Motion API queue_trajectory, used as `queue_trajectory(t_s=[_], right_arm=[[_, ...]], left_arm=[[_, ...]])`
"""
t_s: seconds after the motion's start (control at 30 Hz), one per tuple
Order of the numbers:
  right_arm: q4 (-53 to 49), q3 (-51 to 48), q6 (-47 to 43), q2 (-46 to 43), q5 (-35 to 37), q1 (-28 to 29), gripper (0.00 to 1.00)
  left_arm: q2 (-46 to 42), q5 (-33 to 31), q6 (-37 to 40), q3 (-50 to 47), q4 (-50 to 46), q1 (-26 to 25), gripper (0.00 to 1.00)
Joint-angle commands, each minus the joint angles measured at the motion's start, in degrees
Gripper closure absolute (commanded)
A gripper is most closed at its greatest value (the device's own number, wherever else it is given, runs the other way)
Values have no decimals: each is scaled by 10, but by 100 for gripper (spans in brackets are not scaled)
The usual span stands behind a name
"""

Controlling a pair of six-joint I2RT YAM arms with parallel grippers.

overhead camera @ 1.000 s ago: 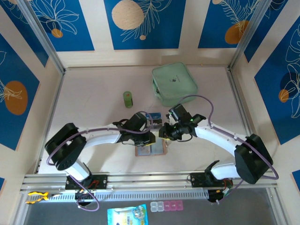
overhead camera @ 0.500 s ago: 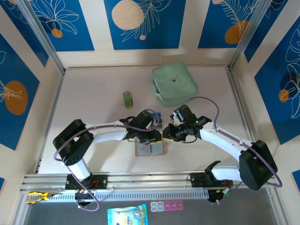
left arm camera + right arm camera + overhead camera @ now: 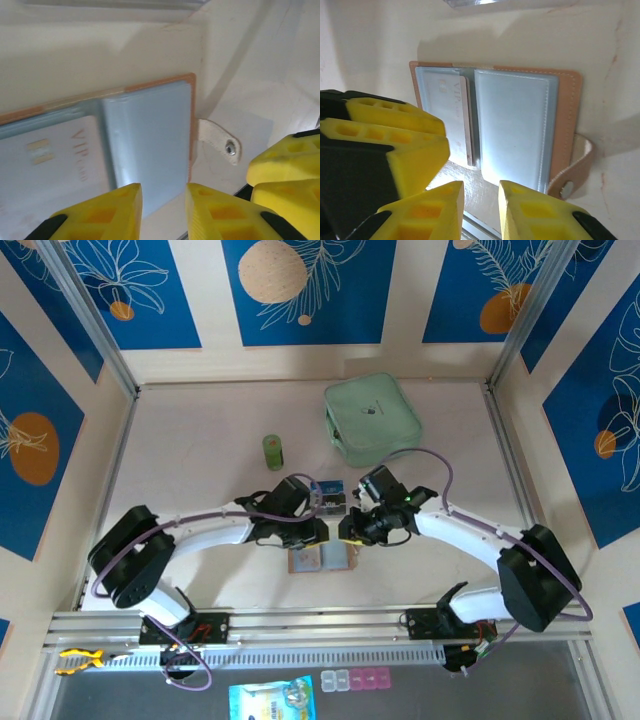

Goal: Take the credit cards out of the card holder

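Near your edge of the table (image 3: 200,490) the card holder (image 3: 322,559) lies open and flat. A pale card (image 3: 454,115) sits in one pocket. Just above it, your left gripper (image 3: 164,200) and right gripper (image 3: 481,197) hang side by side - fingers a little apart, holding nothing. Farther back sits the green case (image 3: 372,420).

The card holder (image 3: 322,558) lies open and flat on the counter (image 3: 200,510), near the 6 o'clock edge. It is pinkish tan around the rim, with two grey-blue pockets (image 3: 515,125) inside. A pale credit card (image 3: 454,117) with "VIP" on it sits in the 9 o'clock pocket. A small tan strap (image 3: 572,175) with a snap sticks out at 4 o'clock.
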Motion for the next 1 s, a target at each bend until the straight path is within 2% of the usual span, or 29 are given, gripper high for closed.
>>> queue_trajectory(t_s=[0.0,0.37,0.97], right_arm=[[9,24,10,22,-16,16,74],[72,38,36,102,-34,50,76],[128,40,51,164,-60,70,74]], left_arm=[[-28,-15,17,-22,-30,12,74],[-52,-12,24,-78,-29,41,88],[-35,-9,36,-106,-18,55,91]])
